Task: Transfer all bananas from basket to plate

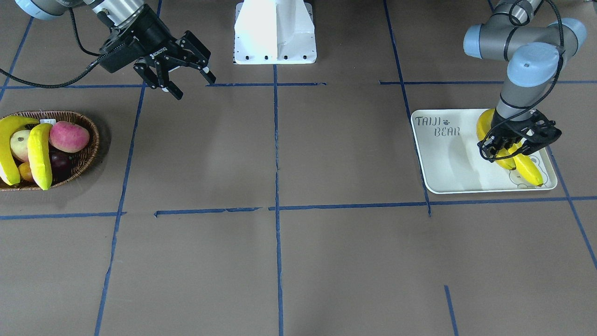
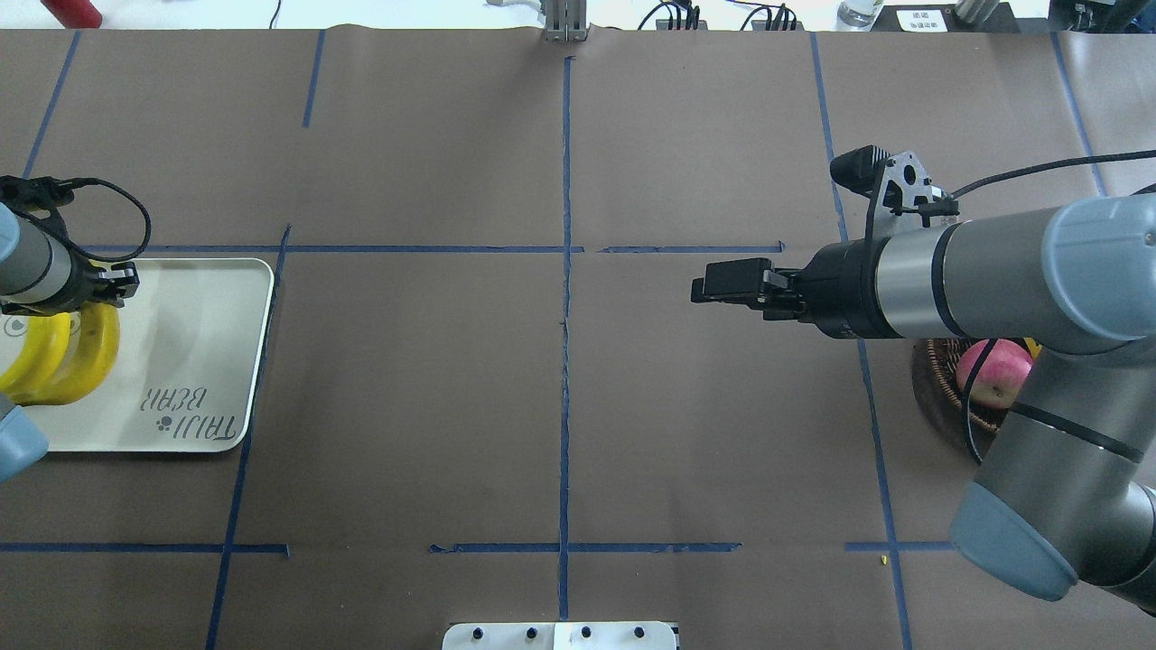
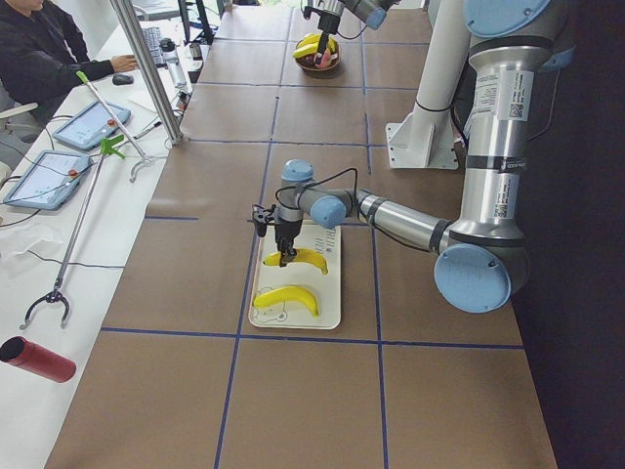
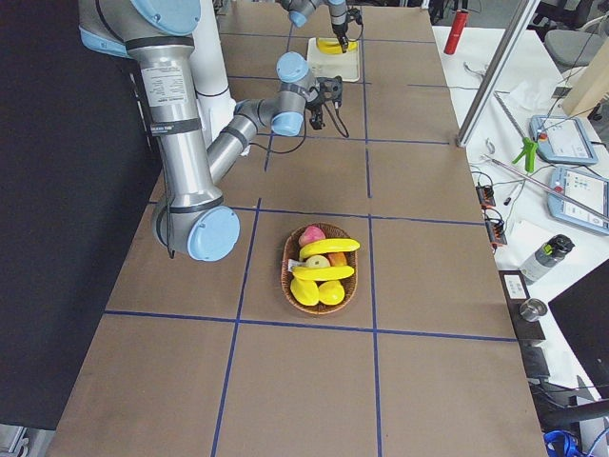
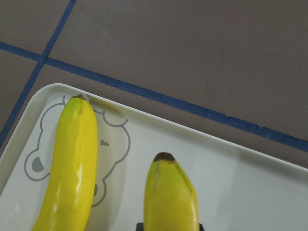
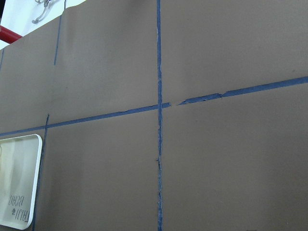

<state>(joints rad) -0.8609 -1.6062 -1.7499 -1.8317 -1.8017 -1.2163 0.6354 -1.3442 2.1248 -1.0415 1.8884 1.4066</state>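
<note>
Tape (image 1: pixel 278 261) in blue rules the brown-papered counter (image 1: pixel 354 266) into squares nearest the front-facing camera.

Further back, at 3 o'clock in that view, lies the plate (image 1: pixel 447 161). It is white, with "TAIJI BEAR" lettering (image 1: pixel 437 127) and a paw mark (image 1: pixel 446 122) at its 10 o'clock corner. A bear-face outline (image 5: pixel 36 166) is printed at the opposite end.

One of the bananas rests on the plate and another is held just above it. The first banana (image 1: pixel 529 169) lies across the bear face and the second banana (image 1: pixel 485 127) hangs in the left pincer just beside it. The left pincer (image 1: pixel 508 154) points down at a slight tilt and straddles the second banana. The wrist view shows that fruit centred below the camera, and the fingers clamp it. From overhead, the left forearm (image 2: pixel 27 266) hides part of both.

At 9 o'clock sits the basket (image 1: pixel 94 144). It holds the third banana (image 1: pixel 39 156) and the fourth banana (image 1: pixel 6 154) on top of a pink-red apple (image 1: pixel 69 136), a paler apple (image 1: pixel 19 144) and dark fruit (image 1: pixel 60 163). Overhead, the right arm (image 2: pixel 1039 271) covers most of the basket.

Beyond, at 11 o'clock, the right pincer (image 1: pixel 195 87) hangs above the counter, well apart from the basket. It is spread wide and holds nothing, and "ROBOTIQ" can be read on its body.

Farthest back, at 12 o'clock, stands the white base (image 1: pixel 275 32).

Along a second, white counter in the exterior left view are a seated person (image 3: pixel 49 49), tablets (image 3: pixel 49 176), a long reacher (image 3: pixel 88 205) and a red cylinder (image 3: pixel 39 360).
</note>
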